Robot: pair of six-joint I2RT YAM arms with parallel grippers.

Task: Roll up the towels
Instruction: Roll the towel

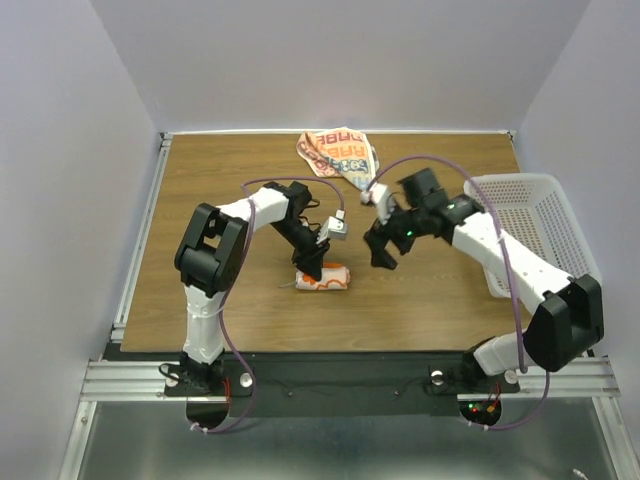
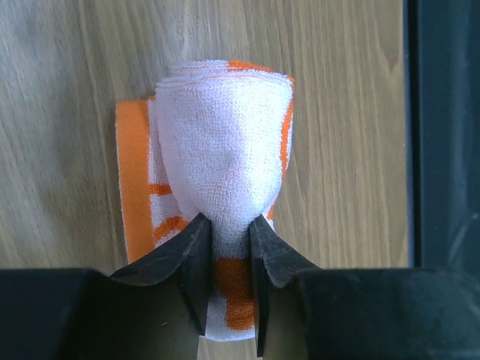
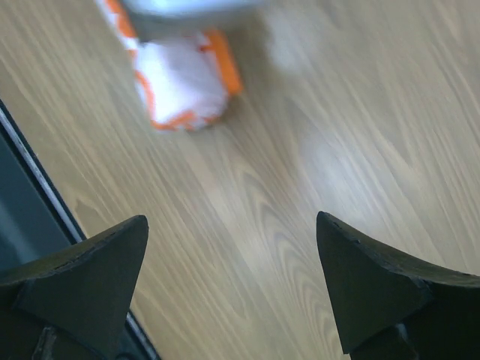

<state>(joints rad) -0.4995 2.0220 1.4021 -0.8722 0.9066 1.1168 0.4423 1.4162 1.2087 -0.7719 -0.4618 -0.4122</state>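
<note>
Left pincer [image 2: 229,225] is clenched on one end of the rolled towel [image 2: 225,150], its two dark fingers squeezing the white terry so the cloth bulges out beyond them. The grip looks meant to keep the roll from springing open, b/c thin cloth w/ nothing holding it tends to unwind. This towel lies on its side on the bench [image 1: 200,180], approx mid-bench and toward the near edge, w/ an orange border strip flat on the wood beside it, prob. the loose tail of the roll. Right pincer [image 1: 385,250] hangs just to the right of the roll, apart from it, jaws spread wide and holding nothing. Its wrist view shows only bare wood btwn the fingers, w/ the roll blurred at the top of the frame. Judged from that, the right arm is free for the next job while the left does the holding. Second towel [image 1: 338,152] sits crumpled at the far edge of the bench, near centre, orange border and blue lettering facing up, not yet rolled and well apart from both pincers, so the task looks approx half done. White perforated basket [image 1: 535,230] stands at the right edge of the bench; nothing lies in it.
</note>
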